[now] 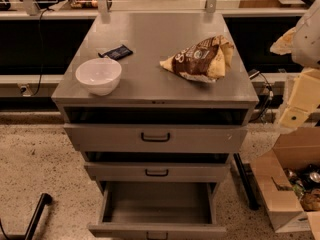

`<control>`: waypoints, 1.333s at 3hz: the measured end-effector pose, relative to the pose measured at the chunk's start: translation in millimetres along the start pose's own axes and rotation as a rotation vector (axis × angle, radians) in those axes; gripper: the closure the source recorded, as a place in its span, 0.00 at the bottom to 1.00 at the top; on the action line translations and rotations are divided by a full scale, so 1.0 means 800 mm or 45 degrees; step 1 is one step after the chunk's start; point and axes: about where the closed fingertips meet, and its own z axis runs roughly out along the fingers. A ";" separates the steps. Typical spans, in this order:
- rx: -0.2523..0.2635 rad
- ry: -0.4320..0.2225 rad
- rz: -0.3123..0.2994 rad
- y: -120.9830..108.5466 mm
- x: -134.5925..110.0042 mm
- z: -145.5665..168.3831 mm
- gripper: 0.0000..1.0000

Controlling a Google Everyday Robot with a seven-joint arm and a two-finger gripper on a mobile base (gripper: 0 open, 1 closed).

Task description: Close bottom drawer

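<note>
The grey metal cabinet (155, 34) stands in the middle of the view with three drawers. The bottom drawer (157, 206) is pulled out the farthest; its plain grey box interior is empty, and its front panel with a small dark loop handle (157, 234) sits at the lower edge of the view. The mid-width drawer (156, 172) and the widest top drawer (155, 137) each stand out a little. My arm and gripper (294, 117) are at the right edge, beside the cabinet's upper right corner, apart from all drawers.
On the cabinet top stand a white bowl (98, 75), a dark packet (116, 52) and a brown chip bag (200, 59). An open cardboard box (285, 194) with cans sits on the floor at the right. A black bar (37, 215) lies at the lower left.
</note>
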 end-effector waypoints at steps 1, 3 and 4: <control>-0.008 -0.010 -0.001 0.001 0.000 0.004 0.00; -0.169 -0.304 -0.059 0.085 -0.015 0.118 0.00; -0.246 -0.558 -0.061 0.149 -0.037 0.200 0.00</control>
